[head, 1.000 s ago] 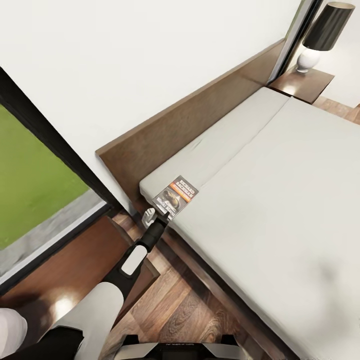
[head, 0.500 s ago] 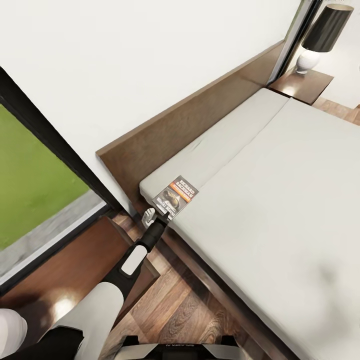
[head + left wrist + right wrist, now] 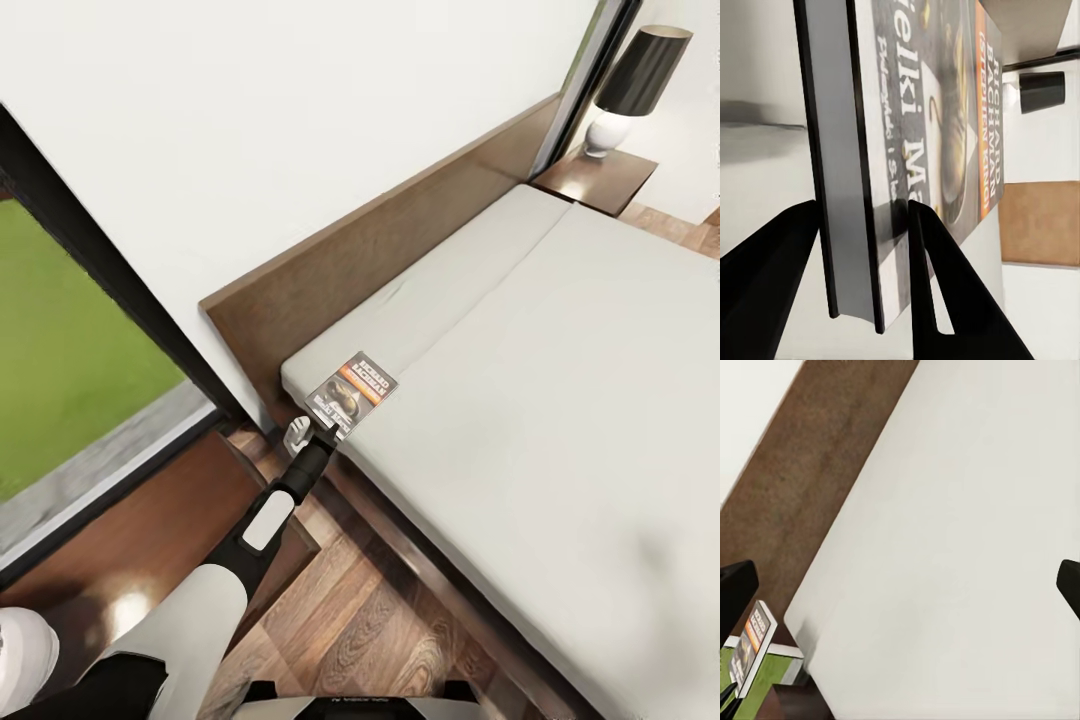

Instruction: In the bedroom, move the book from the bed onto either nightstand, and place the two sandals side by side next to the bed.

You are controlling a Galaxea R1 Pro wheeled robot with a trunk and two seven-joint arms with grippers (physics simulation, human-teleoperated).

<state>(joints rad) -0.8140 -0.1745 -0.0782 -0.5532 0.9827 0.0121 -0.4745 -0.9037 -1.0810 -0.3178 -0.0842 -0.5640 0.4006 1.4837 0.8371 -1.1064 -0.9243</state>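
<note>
Left gripper (image 3: 862, 225) clamped across the book (image 3: 351, 392) at its near edge. Thin, light, stiff paperback; glossy cover may slip. Right gripper's opening: wide.

Left arm stretched forward, left hand (image 3: 327, 430) fingers (image 3: 945, 285) clamped on book (image 3: 350, 391) at bed corner.

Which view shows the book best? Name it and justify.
The head view: the book shows whole held off the bed, cover to the camera, left gripper at its edge. The left wrist view gives it edge-on between the fingers; the right wrist view shows it small.
</note>
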